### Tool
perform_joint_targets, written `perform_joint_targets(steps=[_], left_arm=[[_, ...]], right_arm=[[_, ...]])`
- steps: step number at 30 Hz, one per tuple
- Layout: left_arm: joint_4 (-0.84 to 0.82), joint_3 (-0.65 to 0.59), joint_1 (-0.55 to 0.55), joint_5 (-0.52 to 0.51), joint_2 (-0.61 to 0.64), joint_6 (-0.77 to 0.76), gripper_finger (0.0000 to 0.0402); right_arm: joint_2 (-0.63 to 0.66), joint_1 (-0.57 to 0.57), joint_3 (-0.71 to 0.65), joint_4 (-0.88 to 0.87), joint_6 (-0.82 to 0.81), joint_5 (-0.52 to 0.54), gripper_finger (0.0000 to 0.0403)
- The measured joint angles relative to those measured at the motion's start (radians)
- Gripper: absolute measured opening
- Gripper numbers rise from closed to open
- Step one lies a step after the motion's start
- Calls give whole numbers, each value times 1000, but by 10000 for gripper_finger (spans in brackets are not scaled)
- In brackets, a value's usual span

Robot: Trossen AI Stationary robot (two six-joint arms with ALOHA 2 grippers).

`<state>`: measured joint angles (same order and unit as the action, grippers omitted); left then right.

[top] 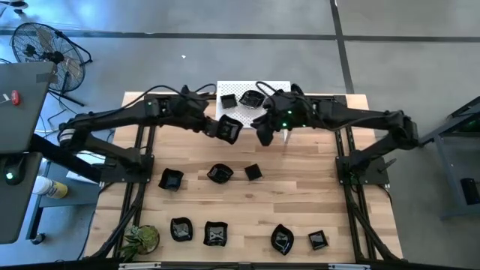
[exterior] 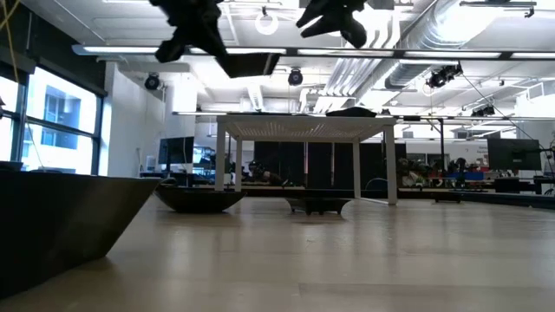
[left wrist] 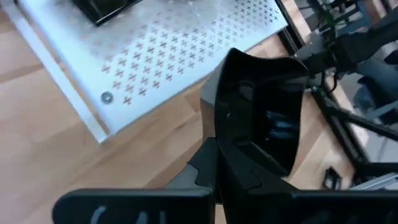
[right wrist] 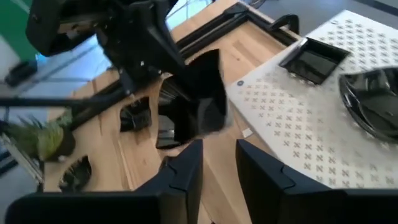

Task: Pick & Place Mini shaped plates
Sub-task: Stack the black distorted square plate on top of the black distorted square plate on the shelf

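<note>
My left hand (top: 227, 129) grips a square black mini plate (left wrist: 264, 112) aloft beside the white perforated stand (top: 281, 88) at the table's far edge; my right hand (right wrist: 217, 165) hovers open alongside.

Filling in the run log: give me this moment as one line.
left gripper: shut on square plate, raised near white stand | right gripper: open, empty, beside it | stand: two plates

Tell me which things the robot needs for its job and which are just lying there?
For the job:
- black mini plates on the table
- two plates on the white stand
- the plate held by the left gripper
- right gripper, empty

Just there:
- green plant
- floor fan
</note>
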<state>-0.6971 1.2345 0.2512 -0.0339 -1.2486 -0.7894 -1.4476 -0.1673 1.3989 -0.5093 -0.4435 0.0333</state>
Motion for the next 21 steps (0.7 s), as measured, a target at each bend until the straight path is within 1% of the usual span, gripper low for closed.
perform_joint_targets(steps=[2, 7, 10, 15, 18, 21], left_arm=[[5, 27, -12, -9, -28, 21, 0], [8, 86, -19, -22, -68, 62, 0], [8, 107, -18, -27, -81, 82, 0], [24, 116, -18, -28, -79, 92, 0], [24, 116, -18, -29, -79, 104, 0], [24, 116, -18, -29, -79, 104, 0]], right_arm=[[-30, 0, 27, -15, 44, -18, 91], [-70, 0, 55, -25, 152, -15, 80], [-73, 0, 55, -26, 179, 31, 71], [-73, -1, 55, -2, 218, 48, 59], [-73, -1, 55, 8, 238, 95, 59], [-69, 0, 55, 12, 263, 128, 71]])
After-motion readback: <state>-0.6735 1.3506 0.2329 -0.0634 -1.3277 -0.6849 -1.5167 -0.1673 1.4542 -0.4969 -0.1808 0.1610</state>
